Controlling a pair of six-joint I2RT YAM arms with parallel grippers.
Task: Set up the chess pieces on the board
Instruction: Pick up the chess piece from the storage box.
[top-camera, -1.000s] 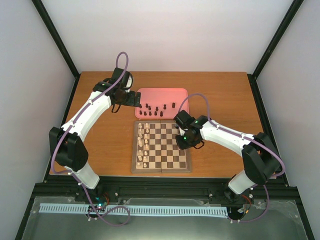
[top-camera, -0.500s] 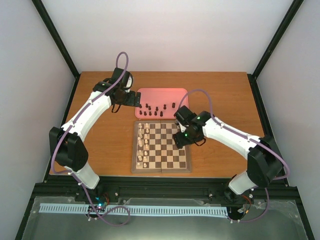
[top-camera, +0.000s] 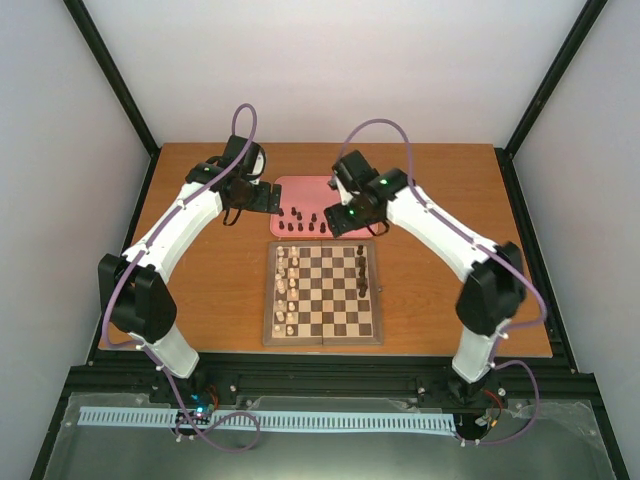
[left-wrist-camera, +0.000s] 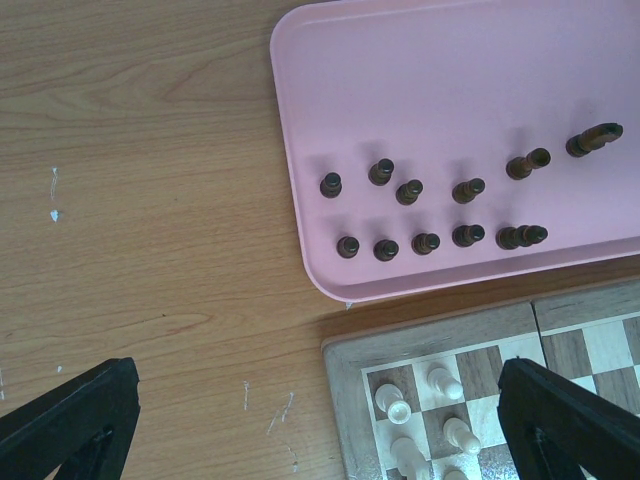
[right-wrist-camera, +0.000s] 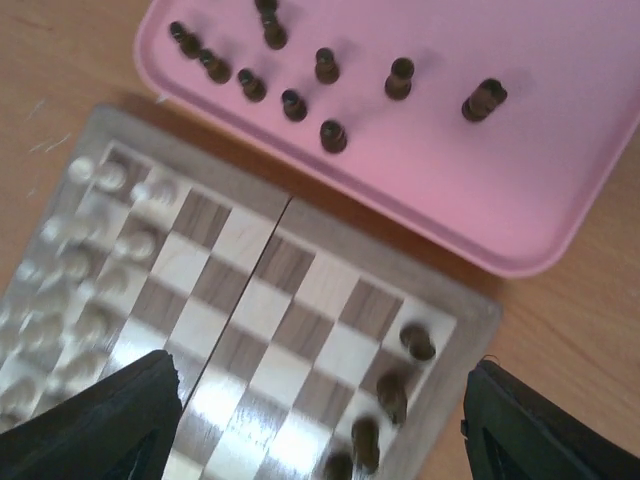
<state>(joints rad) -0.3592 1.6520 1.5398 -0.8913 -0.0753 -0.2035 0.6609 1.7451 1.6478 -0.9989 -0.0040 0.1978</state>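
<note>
Right, the table (top-camera: 450, 200) carries the board (top-camera: 322, 341) at centre, with the pink tray (top-camera: 310, 188) just beside it at 12 o'clock. The left gripper (left-wrist-camera: 320, 440) hangs at the tray's 9 o'clock edge, jaws wide apart and empty. The right gripper (right-wrist-camera: 320, 430) hangs over the tray's 5 o'clock part, also spread and empty. Most dark chess pieces (left-wrist-camera: 425, 243) stand in the tray, and a few line the board's 3 o'clock edge.

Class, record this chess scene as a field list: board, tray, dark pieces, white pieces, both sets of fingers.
board: wooden, checkered, in front of tray
tray: pink
dark pieces: most on tray, a few along board's right edge
white pieces: board's left columns
left fingers: apart, empty, over table beside tray
right fingers: apart, empty, over tray's near right part
</note>
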